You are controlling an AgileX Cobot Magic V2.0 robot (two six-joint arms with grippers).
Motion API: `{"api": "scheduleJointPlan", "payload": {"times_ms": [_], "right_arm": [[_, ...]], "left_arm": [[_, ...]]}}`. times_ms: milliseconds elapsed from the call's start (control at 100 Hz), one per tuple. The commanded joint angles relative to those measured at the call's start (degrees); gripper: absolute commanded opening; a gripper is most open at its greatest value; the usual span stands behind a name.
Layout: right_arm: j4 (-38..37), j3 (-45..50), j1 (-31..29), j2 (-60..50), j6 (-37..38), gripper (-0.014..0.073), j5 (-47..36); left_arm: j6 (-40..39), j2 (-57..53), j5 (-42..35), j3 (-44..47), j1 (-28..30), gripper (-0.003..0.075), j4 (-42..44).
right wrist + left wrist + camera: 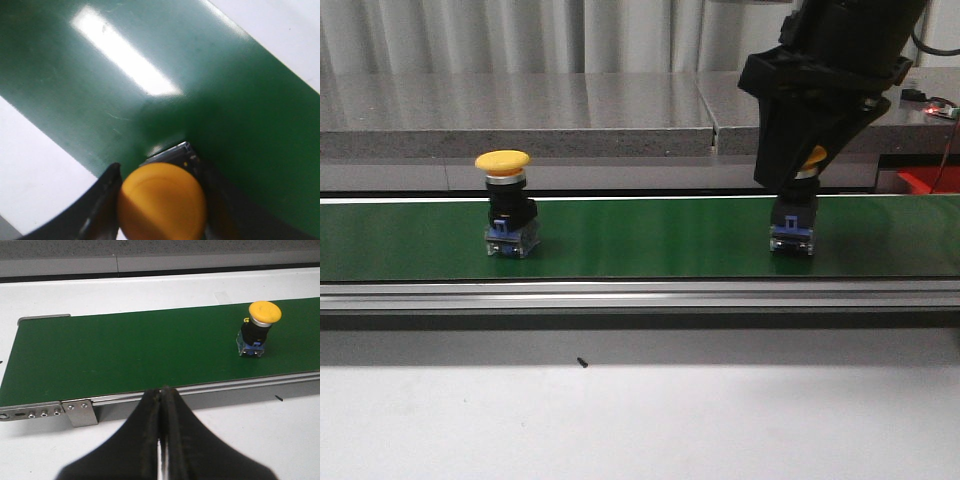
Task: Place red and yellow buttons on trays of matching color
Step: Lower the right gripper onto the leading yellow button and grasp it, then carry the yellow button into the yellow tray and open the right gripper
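Green conveyor belt (pixel 640 240): right gripper (pixel 161 200) clamped on yellow button (pixel 161 202); second yellow button (pixel 505 205) alongside; left gripper (pixel 161 440) closed, empty.

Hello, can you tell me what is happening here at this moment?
The right hand has its fingers on both sides of a yellow button standing on the green conveyor belt. A second yellow button stands untouched further left on the belt. The left hand is shut and empty, in front of the belt. A red tray is partly visible behind the belt.
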Motion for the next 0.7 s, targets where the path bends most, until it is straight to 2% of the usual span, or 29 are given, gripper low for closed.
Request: {"api": "scheduleJointPlan", "payload": {"times_ms": [0,210,380,690], "right_arm": [[0.52,-1.77,-0.86,-4.30,0.13,0.0132,0.22],[0.90,-0.97,-5.69,-8.50,3.15,0.0132,1.27],[0.96,4.17,-10.20,-13.16,3.61,0.0132,-0.63],[0.92,13.33,-24.17,-19.31,3.61,0.0132,-3.31]], "left_arm": [[-0.44,0.12,-3.79,-1.60,-0.32,-0.0019,-0.35],[-0.44,0.12,-3.79,-1.60,-0.32,-0.0019,-0.35],[-0.44,0.12,-3.79,-1.60,-0.32,-0.0019,-0.35],[-0.44,0.12,-3.79,-1.60,-0.32,-0.0019,-0.35]]}}
